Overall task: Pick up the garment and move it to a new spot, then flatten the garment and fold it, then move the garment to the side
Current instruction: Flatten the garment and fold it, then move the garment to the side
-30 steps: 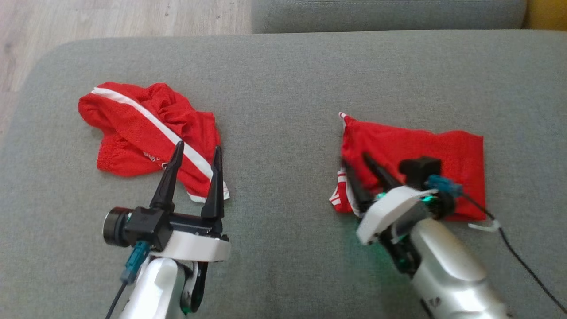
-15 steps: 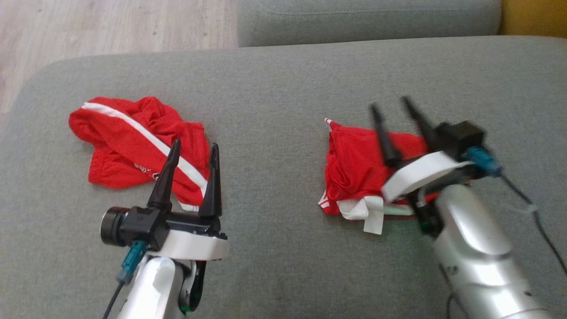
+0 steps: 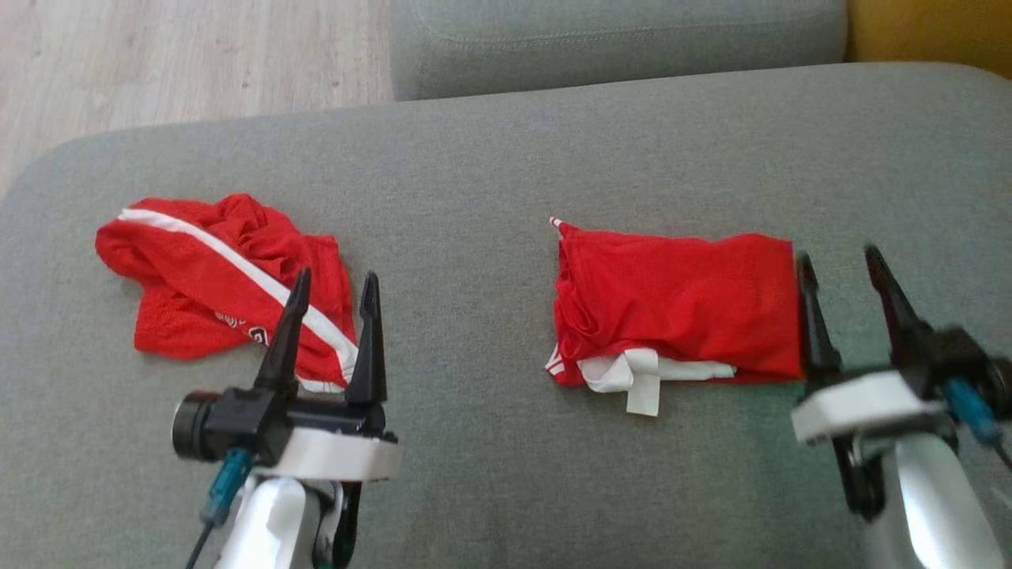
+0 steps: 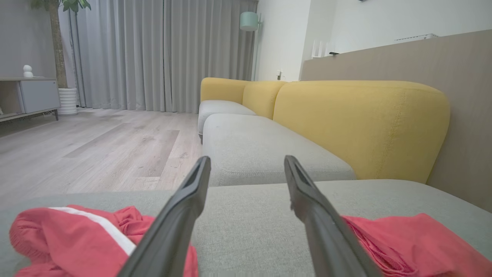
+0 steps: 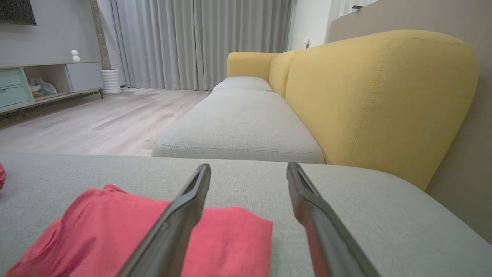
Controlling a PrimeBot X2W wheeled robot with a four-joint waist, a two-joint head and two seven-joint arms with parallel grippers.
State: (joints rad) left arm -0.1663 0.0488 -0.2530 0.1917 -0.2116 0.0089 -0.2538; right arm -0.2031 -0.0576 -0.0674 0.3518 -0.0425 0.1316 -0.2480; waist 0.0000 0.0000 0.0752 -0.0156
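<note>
On the grey sofa cushion, toward its right half, the folded garment lay flat as a red rectangle; a white strip of fabric stuck out from under its near edge, and a small red-and-white corner poked up at its far left. Just beside its right edge stood the right gripper, its two dark fingers spread apart and holding nothing; whether the nearer finger touched the cloth could not be told from the head view. From the right wrist view the same gripper showed its fingers parted over bare grey cushion, with the folded garment low on the left, partly behind the left finger. Well apart, on the left half of the cushion, a crumpled garment sat bunched, red with a white stripe running across it; the left gripper hung at its near right corner, fingers likewise spread and empty. From the left wrist view that gripper pointed between the two cloths; the crumpled garment lay at lower left and the folded garment at lower right. Beyond were a second grey cushion, a yellow backrest and a pale wooden floor.
</note>
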